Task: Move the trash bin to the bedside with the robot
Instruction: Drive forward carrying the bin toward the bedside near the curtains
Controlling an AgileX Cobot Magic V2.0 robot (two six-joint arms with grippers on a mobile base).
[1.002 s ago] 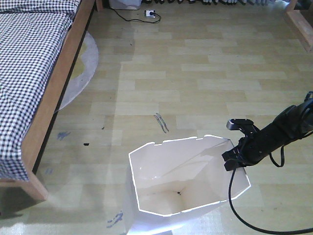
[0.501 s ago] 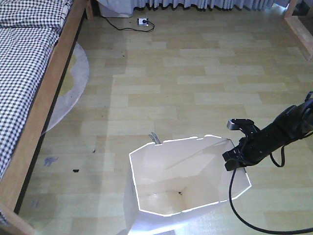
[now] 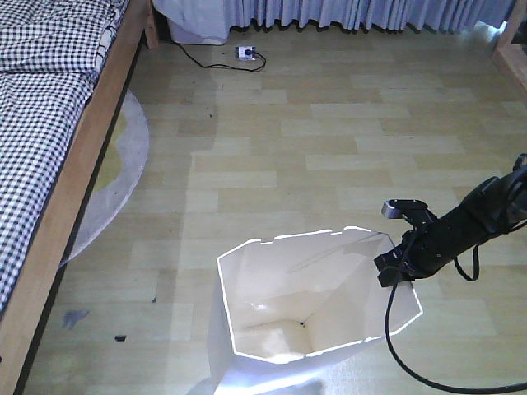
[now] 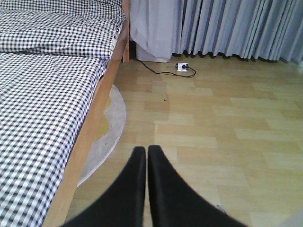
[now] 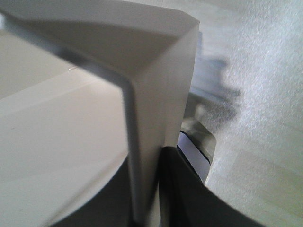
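Observation:
The white trash bin [image 3: 288, 321] stands low in the front view, its cream inside showing. My right gripper [image 3: 394, 267], at the tip of the thin black arm, is shut on the bin's right rim. In the right wrist view the bin wall [image 5: 156, 94] runs between the two black fingers of my right gripper [image 5: 147, 189]. The bedside, a light wooden bed frame [image 3: 74, 189] with checked bedding [image 3: 37, 99], lies along the left. My left gripper [image 4: 147, 156] is shut on nothing, above the floor beside the bed frame [image 4: 90, 137].
A round grey rug [image 3: 123, 164] pokes out from under the bed. A power strip [image 3: 247, 53] with a black cable lies by the curtains [image 3: 354, 12] at the far wall. Wooden furniture [image 3: 512, 49] stands at the far right.
The whole view has shifted: the bed and floor marks slid down and left, and the far curtains came into sight. The bin and right gripper keep their place in the frame.

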